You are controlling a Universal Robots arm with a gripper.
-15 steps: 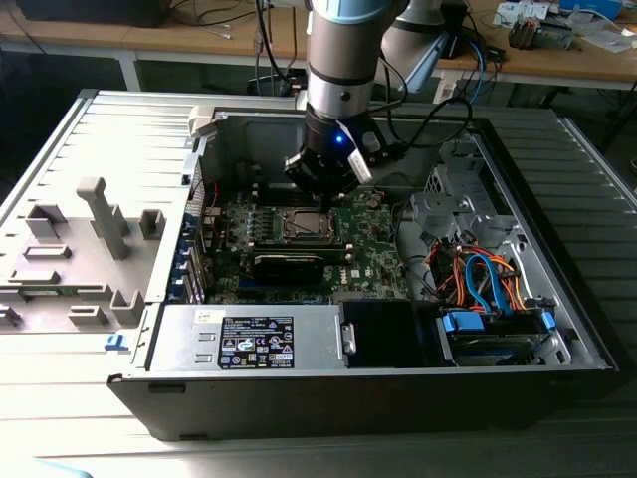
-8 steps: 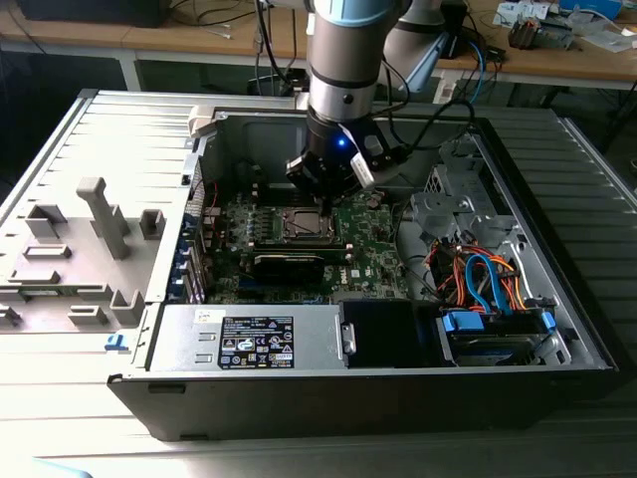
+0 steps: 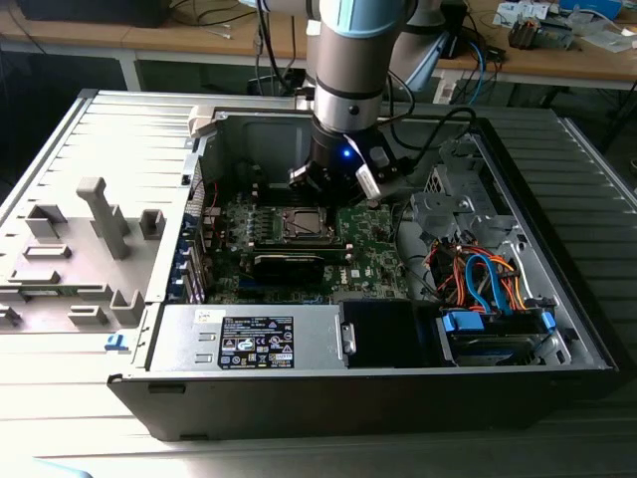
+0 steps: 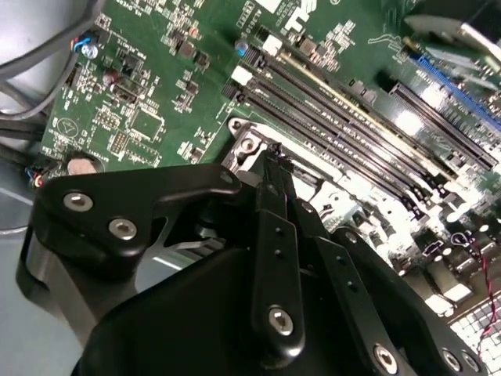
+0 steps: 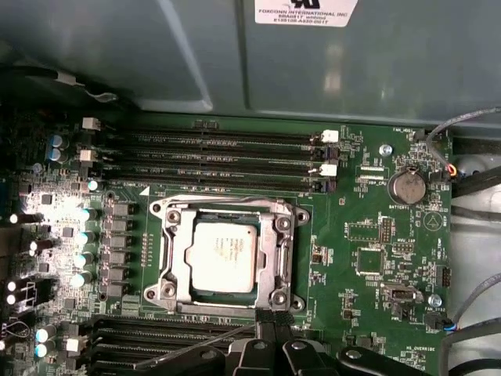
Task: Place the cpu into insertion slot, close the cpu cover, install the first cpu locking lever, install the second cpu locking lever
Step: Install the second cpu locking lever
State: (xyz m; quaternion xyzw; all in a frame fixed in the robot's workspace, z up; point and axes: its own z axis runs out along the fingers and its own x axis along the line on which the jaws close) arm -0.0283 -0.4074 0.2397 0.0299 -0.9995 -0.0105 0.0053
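The claw [image 5: 266, 333] hangs low over the green board [image 5: 376, 235], its two black fingers [image 4: 274, 235] pressed together with nothing between them; the tips sit right at the edge of the cpu cover [image 5: 274, 239]; the cpu [image 5: 223, 252] lies just past the tips, ahead and to the left, resting flat in the insertion slot [image 5: 225, 294]; it looks like a shiny grey square; the cover is a silver frame lying down around it, so the chip shows through the window.
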